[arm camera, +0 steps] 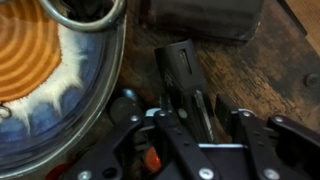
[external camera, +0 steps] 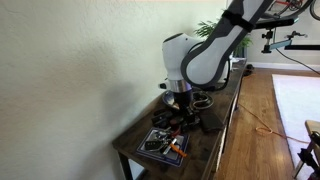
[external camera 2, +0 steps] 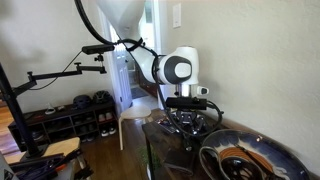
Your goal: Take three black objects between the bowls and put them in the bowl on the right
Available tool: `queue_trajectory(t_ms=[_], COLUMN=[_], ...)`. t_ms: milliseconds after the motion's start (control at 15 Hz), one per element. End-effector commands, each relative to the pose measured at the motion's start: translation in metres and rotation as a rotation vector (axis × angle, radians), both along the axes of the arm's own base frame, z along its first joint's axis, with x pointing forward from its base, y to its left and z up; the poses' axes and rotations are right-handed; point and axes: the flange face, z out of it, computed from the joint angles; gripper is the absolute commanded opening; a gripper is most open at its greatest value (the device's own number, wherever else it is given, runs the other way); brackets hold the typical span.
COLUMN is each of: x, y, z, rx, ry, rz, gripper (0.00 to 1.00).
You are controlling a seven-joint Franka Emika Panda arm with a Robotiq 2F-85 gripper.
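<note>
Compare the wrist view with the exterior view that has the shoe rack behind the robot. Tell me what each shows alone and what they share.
Only the wrist view: a black object lying on the table just ahead of the gripper.
Only the exterior view: part of the arm and the shoe rack.
Both: the bowl, and the gripper low over the table. The wrist view shows that it grips nothing.

Bowl (arm camera: 100, 92): orange-brown concentric rings inside, grey-blue rim with pale scalloped band. Desk (arm camera: 275, 75): dark brown, wood-grained. Black object (arm camera: 188, 75): black with pale markings. Tray (external camera: 150, 147): dark. Arm (external camera: 205, 60): white shell, black joints.
</note>
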Motion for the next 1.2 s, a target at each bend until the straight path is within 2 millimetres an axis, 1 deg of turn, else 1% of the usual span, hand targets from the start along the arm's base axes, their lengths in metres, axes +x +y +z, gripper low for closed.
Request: queue_trajectory(t_ms=[0,133,200,267,533,733,800,867,1000,1133], x=[-0.005,-0.007,-0.007,-0.008,-0.009,-0.010,-0.010,-0.011,-0.012,-0.011], y=[-0.004,-0.005,-0.005,-0.005,-0.003,-0.004,-0.004,-0.004,-0.005,-0.007], z=[0.000,0.000,0.000,-0.001,-0.007,-0.012,-0.013,-0.015,-0.017,-0.017], rx=[0.014,0.014,0.014,0.014,0.016,0.016,0.018,0.017,0.018,0.015], ry=[-0.011,-0.009,-0.008,-0.006,0.007,0.017,0.019,0.021,0.022,0.022], rz=[0.012,0.012,0.013,0.012,0.017,0.013,0.012,0.010,0.010,0.005], gripper=[0.79,0.89,0.96,1.00,1.00,0.90,0.83,0.63,0.48,0.37])
